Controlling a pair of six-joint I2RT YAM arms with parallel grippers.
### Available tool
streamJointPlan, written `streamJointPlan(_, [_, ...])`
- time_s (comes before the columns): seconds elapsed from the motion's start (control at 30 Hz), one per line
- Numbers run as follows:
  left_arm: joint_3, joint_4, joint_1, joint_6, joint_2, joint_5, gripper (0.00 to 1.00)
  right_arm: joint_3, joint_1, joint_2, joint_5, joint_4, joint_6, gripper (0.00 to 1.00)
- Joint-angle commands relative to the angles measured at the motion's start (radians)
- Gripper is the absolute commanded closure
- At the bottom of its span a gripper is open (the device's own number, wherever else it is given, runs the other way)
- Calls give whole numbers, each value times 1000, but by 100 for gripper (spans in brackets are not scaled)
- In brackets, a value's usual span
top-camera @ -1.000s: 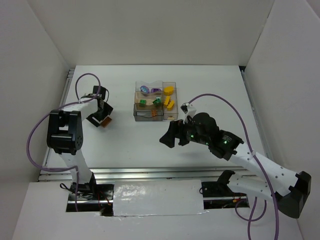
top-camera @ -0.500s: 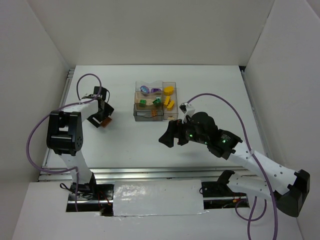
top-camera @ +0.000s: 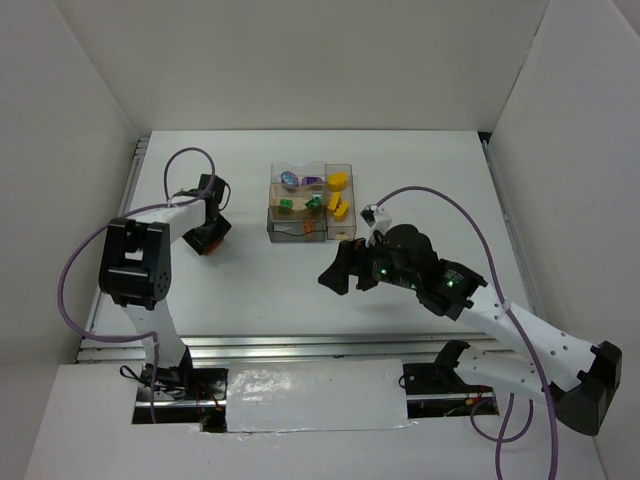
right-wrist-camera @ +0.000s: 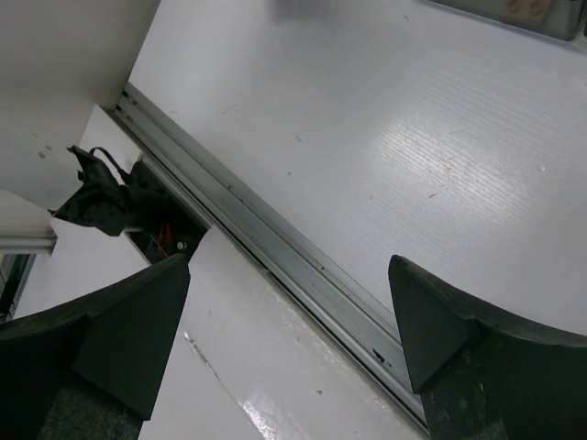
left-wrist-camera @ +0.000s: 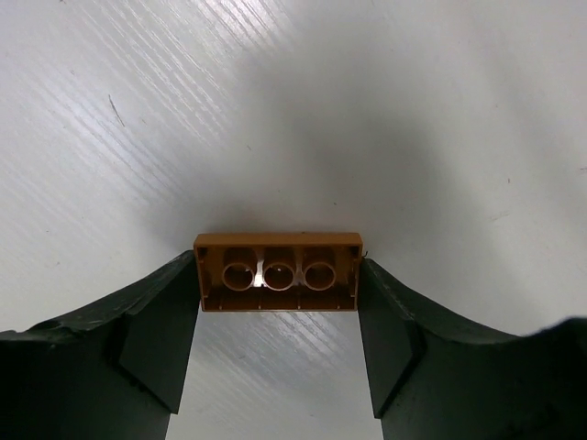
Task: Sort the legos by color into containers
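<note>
1. White walls enclose a white table, at whose near edge both arms are bolted.
2. Toward the back centre a cluster of joined clear plastic rectangular bins is seen. Purple pieces lie in the back-left compartment, yellow bricks are gathered on the right side, and green bricks sit in the middle row.
3. An orange-brown rectangular plastic brick is found well left of the bins. Whether it rests on the table or is held just above it cannot be told from either view.
4. The left gripper is clamped on this brick. Its black fingers are pressed against both short ends, and the hollow underside with three round tubes is turned toward the wrist camera.
5. The right gripper is held over bare table just in front of the bins — its jaws are spread wide, and nothing is seen between them.
</note>
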Motion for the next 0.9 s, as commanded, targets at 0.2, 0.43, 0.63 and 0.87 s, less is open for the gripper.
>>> streamJointPlan(0.2, [-2,25,-57,61,-112,-23,86,-3,9,-57,66,-2,7,3])
streamJointPlan(0.43, [147,161,-261,336,-251,32,97,-7,5,-126,242,-52,46,3])
streamJointPlan(0.63, [243,218,-351,383,-200,94,94,-37,5,-211,287,-61,90,2])
streamJointPlan(0.87, [374,151,-453,422,-29,3,89,-31,3,-223,289,-99,92,2])
